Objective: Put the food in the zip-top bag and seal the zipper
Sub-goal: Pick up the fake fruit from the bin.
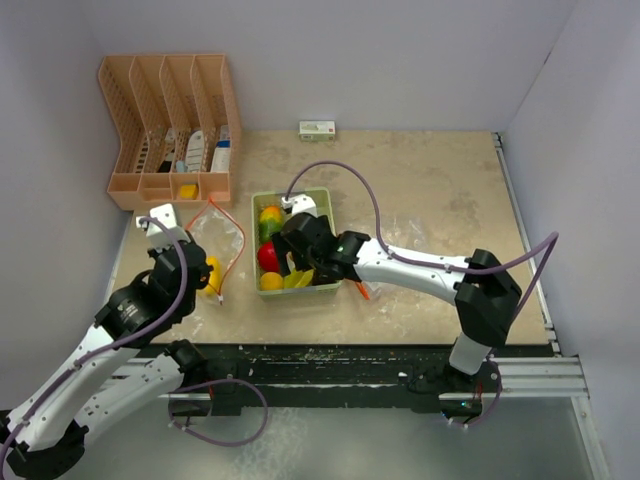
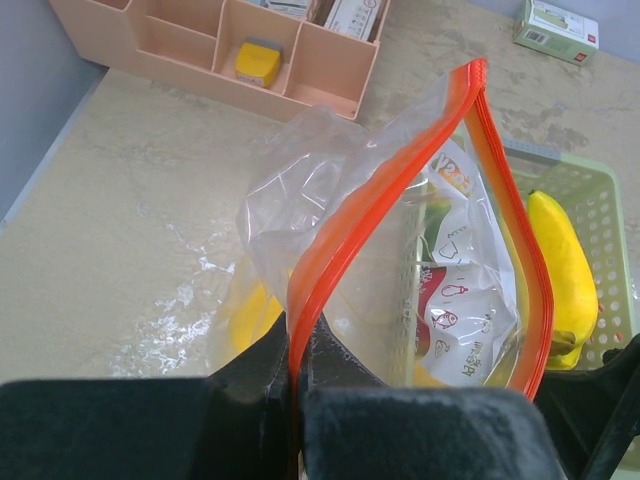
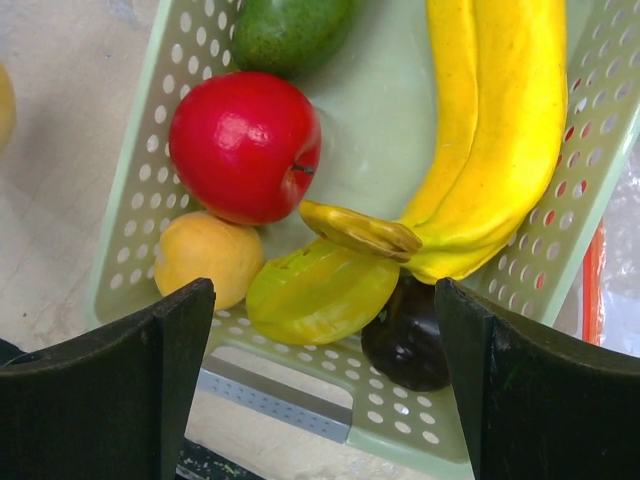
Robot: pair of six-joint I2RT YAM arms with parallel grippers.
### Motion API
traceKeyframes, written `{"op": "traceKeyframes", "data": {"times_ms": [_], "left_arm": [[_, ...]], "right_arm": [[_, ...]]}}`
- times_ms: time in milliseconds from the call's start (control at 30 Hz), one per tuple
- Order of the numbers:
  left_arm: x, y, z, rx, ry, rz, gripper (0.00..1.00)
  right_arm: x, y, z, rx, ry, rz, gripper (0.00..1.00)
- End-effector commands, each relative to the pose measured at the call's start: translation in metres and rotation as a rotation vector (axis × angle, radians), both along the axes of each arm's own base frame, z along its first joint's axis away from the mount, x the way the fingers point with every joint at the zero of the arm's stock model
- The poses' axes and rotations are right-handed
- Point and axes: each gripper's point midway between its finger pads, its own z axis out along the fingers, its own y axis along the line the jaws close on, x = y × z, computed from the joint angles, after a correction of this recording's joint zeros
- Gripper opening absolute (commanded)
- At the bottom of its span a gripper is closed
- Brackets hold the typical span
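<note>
Pinching one lip of the orange-red zipper (image 2: 297,300) tight between its jaws, the left gripper (image 2: 297,365) holds the clear zip-top bag (image 2: 300,190) open-mouthed near the counter's left edge (a yellow fruit (image 2: 252,318) shows inside). Mid-counter, the right gripper (image 3: 320,300) hangs with jaws spread wide over the pale green tray (image 3: 130,200), which holds the red apple (image 3: 245,145), bananas (image 3: 500,130), starfruit (image 3: 315,295), small orange (image 3: 205,255), green mango (image 3: 290,30) and dark purple fruit (image 3: 405,345).

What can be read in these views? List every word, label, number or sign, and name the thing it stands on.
No text reads clearly in any view.
zip-top bag: red and orange printed symbols and small lines, too blurred to read.
small green-and-white box: print too small to read.
packets in the peach organizer: print blurred and cut off by the frame.
toy fruit and green tray: no labels seen.
</note>
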Motion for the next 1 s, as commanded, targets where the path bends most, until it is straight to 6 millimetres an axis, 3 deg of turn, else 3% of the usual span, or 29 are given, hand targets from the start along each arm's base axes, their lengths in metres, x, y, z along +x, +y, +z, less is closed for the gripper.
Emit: {"op": "traceKeyframes", "data": {"times_ms": [0,367,667,967], "left_arm": [[0.001,0.001,0.009,-0.023,-0.041,0.003,0.0],[-0.002,0.003,0.011,-0.026,-0.046,0.001,0.0],[-0.005,0.006,0.013,-0.032,-0.055,0.0,0.0],[-0.006,0.007,0.012,-0.029,-0.053,0.004,0.0]], "right_arm": [[0.012,0.005,0.02,0.01,-0.119,0.073,0.92],[0.033,0.016,0.011,-0.133,-0.336,0.396,0.85],[0.037,0.01,-0.009,-0.108,-0.314,0.562,0.8],[0.036,0.021,-0.034,-0.093,-0.272,0.64,0.75]]}}
